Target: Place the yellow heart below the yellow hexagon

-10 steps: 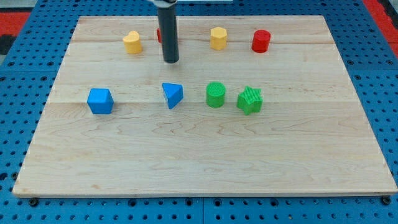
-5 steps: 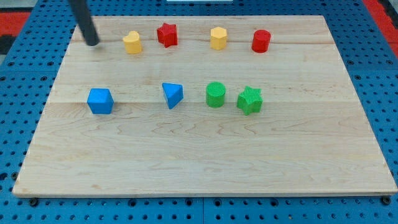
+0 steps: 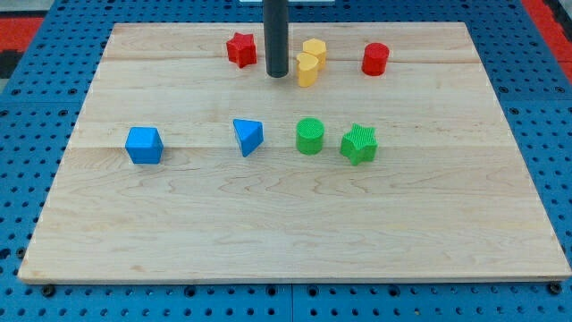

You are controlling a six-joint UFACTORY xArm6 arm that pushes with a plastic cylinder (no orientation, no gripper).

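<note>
The yellow heart lies near the view's top, just below and slightly left of the yellow hexagon, touching or almost touching it. My tip is just left of the yellow heart, close beside it. The dark rod rises from there out of the view's top. The red star is to the left of the rod.
A red cylinder sits right of the hexagon. In the middle row lie a blue cube, a blue triangle, a green cylinder and a green star-like block. The wooden board rests on a blue pegboard.
The tip swung from the board's top left to beside the heart. The yellow heart has slid right, from left of the red star to just under the yellow hexagon.
</note>
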